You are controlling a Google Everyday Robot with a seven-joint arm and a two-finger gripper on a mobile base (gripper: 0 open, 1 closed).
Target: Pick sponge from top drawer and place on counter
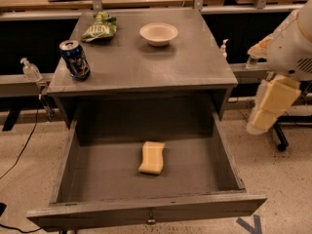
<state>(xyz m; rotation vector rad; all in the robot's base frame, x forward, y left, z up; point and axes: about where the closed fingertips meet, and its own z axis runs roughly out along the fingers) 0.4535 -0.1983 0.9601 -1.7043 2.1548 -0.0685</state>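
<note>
Beside top drawer point(146, 211), gripper point(259, 122) under half-seen arm point(295, 43)

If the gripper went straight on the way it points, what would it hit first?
Probably the floor beside the drawer: the gripper hangs right of it, pointing down. Depth is unclear; maybe the drawer's right wall.

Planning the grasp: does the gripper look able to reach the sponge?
Probably yes: the sponge lies alone in the pulled-out top drawer, nothing above it; the gripper hangs outside, to the drawer's right.
</note>
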